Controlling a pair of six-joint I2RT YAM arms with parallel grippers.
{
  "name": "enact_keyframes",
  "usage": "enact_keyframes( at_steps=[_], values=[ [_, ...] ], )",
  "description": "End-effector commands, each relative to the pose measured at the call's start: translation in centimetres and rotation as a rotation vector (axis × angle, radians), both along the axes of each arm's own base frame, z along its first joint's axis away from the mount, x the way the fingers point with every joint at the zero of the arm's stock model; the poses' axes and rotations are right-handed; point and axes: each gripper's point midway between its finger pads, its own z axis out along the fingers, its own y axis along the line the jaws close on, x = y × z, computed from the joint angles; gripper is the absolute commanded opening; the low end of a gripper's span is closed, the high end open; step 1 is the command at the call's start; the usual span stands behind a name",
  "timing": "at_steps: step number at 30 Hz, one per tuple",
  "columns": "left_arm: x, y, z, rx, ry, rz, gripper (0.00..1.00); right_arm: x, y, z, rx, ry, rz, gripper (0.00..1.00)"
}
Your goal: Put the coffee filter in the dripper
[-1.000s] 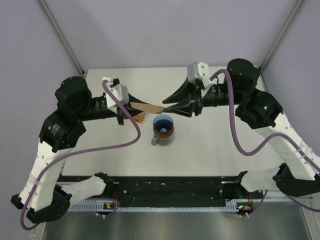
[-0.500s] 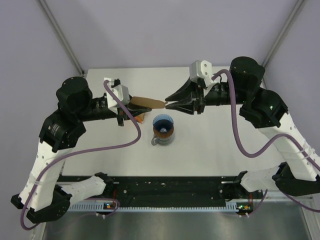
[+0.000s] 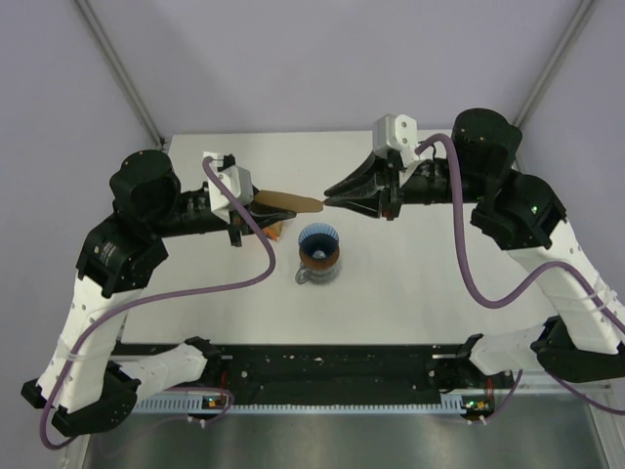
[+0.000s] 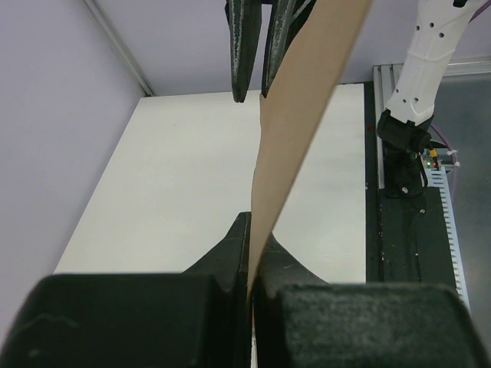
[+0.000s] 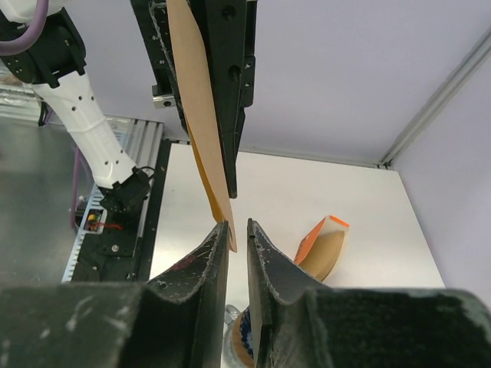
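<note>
The coffee filter (image 3: 289,203) is a flat tan paper held in the air, behind and above the blue dripper (image 3: 318,244). My left gripper (image 3: 256,206) is shut on its left end, and the paper runs up from between the jaws (image 4: 255,230) in the left wrist view. My right gripper (image 3: 327,199) meets the filter's right tip. Its jaws (image 5: 237,226) stand a narrow gap apart, and the filter's tip (image 5: 230,230) lies between them against the left finger. The dripper sits on a glass jug (image 3: 307,275).
An orange-and-white pack of brown filters (image 3: 273,230) lies on the white table (image 3: 420,274) under the left gripper and left of the dripper; it also shows in the right wrist view (image 5: 326,245). Frame posts stand at the table's back corners.
My right gripper has narrowed its jaws around the filter's right tip and shifted slightly back. The left gripper stayed still and kept hold of the filter.
</note>
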Motion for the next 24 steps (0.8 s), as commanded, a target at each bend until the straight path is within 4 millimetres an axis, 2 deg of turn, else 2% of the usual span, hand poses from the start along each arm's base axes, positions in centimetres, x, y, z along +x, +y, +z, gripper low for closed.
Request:
enact_keyframes(
  at_steps=[1, 14, 21, 24],
  values=[
    [-0.73, 0.19, 1.82, -0.034, -0.066, -0.017, 0.00, -0.75, 0.00, 1.18, 0.028, -0.028, 0.025, 0.16],
    [-0.71, 0.16, 1.77, -0.033, -0.067, -0.017, 0.00, -1.23, 0.98, 0.83, 0.022, -0.012, 0.088, 0.18],
    [-0.79, 0.22, 1.75, -0.032, -0.068, -0.018, 0.00, -1.29, 0.39, 1.24, 0.032, -0.030, 0.064, 0.18],
    [-0.74, 0.16, 1.74, -0.032, -0.067, -0.019, 0.00, -1.24, 0.26, 1.52, 0.037, -0.037, 0.056, 0.24]
  ],
)
